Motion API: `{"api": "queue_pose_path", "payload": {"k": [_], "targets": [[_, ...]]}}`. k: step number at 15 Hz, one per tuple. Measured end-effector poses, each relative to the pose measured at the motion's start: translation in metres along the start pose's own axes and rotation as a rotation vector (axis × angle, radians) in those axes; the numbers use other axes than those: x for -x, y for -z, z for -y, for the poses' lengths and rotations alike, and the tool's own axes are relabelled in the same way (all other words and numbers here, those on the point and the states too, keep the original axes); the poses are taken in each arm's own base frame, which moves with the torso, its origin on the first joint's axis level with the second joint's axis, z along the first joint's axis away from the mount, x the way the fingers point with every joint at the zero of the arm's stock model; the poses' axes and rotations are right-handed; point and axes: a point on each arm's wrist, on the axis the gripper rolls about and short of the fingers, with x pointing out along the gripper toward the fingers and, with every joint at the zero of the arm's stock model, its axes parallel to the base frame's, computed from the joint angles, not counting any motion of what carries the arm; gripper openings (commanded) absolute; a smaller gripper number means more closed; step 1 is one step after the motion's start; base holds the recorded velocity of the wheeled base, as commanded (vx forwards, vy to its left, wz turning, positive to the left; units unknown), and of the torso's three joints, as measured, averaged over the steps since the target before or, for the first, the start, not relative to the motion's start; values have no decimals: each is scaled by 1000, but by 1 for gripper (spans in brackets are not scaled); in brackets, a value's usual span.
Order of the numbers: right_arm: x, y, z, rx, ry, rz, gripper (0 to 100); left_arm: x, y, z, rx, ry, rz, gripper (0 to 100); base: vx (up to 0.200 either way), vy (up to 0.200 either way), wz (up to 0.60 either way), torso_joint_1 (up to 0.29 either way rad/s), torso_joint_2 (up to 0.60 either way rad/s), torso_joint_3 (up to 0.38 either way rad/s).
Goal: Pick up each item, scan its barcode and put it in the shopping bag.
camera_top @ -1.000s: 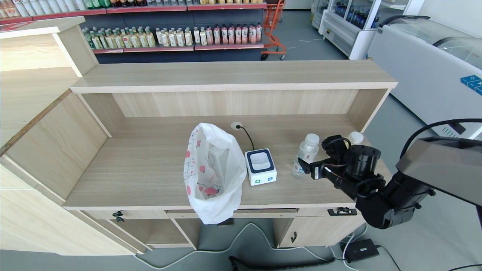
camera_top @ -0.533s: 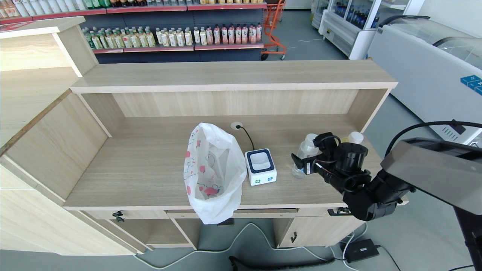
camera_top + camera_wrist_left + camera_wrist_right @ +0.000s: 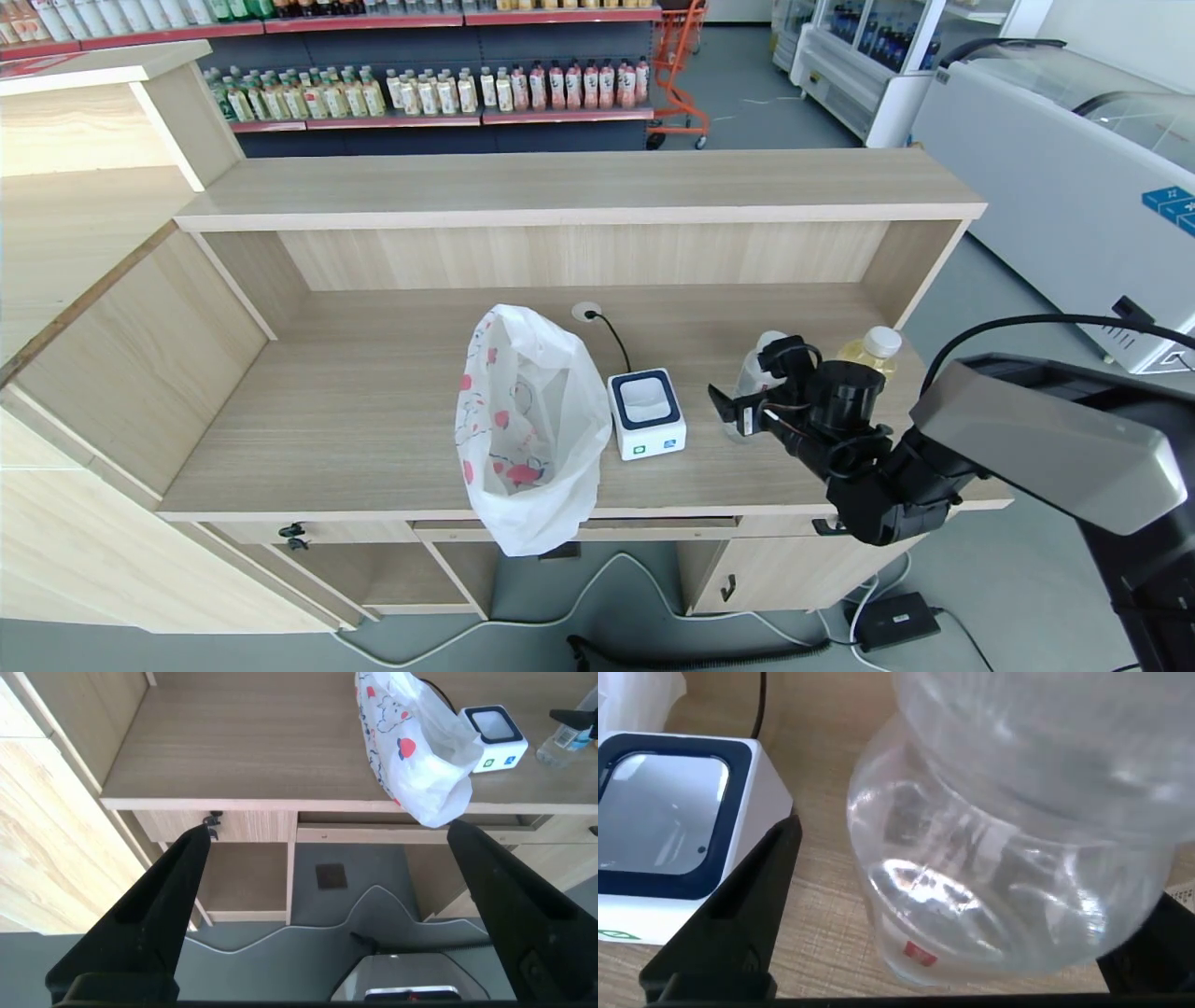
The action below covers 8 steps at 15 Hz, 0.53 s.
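Nearest me, my left hand [image 3: 327, 845] hangs low in front of the table [image 3: 373, 401], fingers spread wide and holding nothing. The shopping bag [image 3: 527, 420] stands open at the front edge, and the scanner [image 3: 646, 411] sits just beside it, window up.

Over the last second my right hand [image 3: 738, 409] has swung in towards the scanner and across the clear water bottle [image 3: 999, 859]. It was beside the bottle before, and now it has a finger on each side of it. The bottle stands upright on the table near the scanner. The wrist camera shows wood between one finger and the plastic, so the hand is open and the grip not yet made. I judge closing and lifting comes next.

From the head camera the hand covers most of the bottle. I cannot make out whether the other finger touches it, nor where its barcode sits. Farther back stands a bottle of yellowish drink [image 3: 873, 347], its lower part hidden by the arm.
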Motion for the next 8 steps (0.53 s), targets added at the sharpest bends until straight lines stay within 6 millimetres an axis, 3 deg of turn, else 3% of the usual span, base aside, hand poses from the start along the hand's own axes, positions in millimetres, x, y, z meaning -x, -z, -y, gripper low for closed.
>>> {"api": "queue_pose_path", "payload": {"k": [7,8], "targets": [[-22,4,-2,-5,-3,2,100,0,0,0,0,0,0,100,0,0,0,0,0,0],[-25,4,-3,-6,-15,6,0,0,0,0,0,0,0,100,0,0,0,0,0,0]]}}
